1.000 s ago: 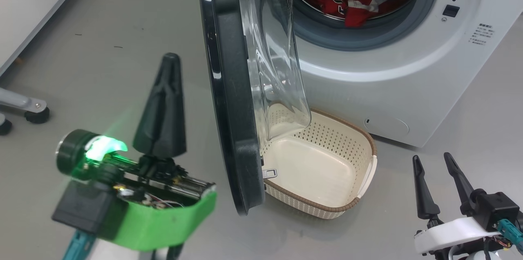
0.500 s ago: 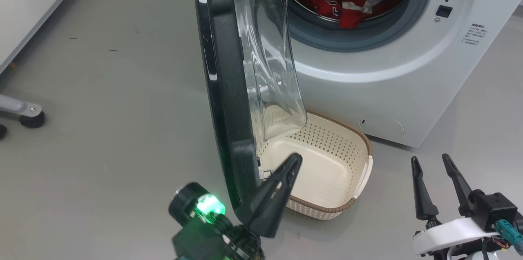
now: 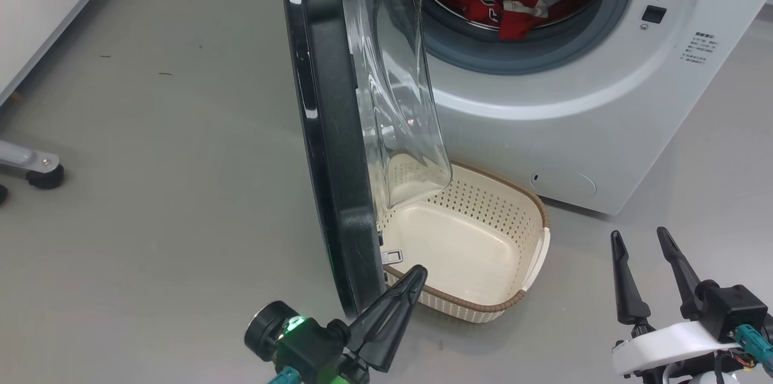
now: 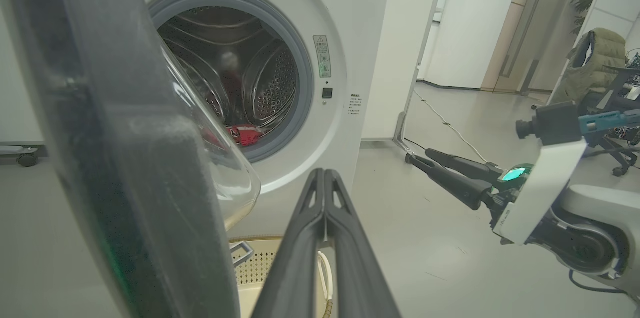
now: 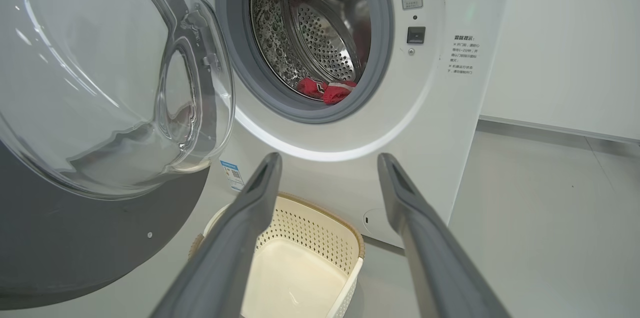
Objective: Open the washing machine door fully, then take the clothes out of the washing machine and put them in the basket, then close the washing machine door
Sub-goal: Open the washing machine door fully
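Jaws pinched together, empty, on the left gripper (image 3: 416, 273); the right gripper (image 3: 638, 233) gapes wide, empty, near right. Far right stands the washing machine (image 3: 543, 118), its door (image 3: 326, 130) swung out edge-on, the basket (image 3: 483, 307) below the glass, red clothes (image 3: 513, 6) in the drum.

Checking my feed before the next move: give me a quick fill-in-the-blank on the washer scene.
1. The basket on the floor is ____.
2. The clothes inside the washing machine are ____ in colour.
3. The left gripper is ____, its fingers touching each other.
4. The right gripper is ____, its fingers spread apart.
Missing words: empty; red; shut; open.
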Tool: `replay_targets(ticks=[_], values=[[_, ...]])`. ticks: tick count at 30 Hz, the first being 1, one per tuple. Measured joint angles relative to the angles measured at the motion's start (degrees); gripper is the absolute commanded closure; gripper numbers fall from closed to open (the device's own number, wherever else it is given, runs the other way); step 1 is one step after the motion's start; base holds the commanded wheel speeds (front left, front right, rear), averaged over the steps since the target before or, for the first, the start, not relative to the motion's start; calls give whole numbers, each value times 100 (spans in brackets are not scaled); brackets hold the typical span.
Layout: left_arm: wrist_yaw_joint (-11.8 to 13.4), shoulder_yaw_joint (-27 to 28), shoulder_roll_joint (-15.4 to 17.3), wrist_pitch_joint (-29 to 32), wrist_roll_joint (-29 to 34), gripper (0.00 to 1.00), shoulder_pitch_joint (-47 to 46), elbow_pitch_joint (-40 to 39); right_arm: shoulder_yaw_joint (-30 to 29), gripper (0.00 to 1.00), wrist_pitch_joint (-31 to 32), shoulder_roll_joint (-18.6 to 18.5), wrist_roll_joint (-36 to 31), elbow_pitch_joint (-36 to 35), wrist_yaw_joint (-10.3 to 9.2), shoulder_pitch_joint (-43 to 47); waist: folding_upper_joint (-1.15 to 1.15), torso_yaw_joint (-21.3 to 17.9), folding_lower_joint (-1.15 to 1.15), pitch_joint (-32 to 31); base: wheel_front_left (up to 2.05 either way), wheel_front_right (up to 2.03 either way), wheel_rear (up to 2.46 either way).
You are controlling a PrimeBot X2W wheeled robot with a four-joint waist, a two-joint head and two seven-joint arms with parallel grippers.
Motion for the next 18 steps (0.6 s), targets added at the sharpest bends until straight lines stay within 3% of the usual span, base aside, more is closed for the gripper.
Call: replay_targets(ticks=[18], values=[[386, 413, -19, -47, -36, 100, 60, 569, -126, 0, 0, 24, -68, -8, 49, -32, 0, 8, 0, 120, 0, 0, 0]])
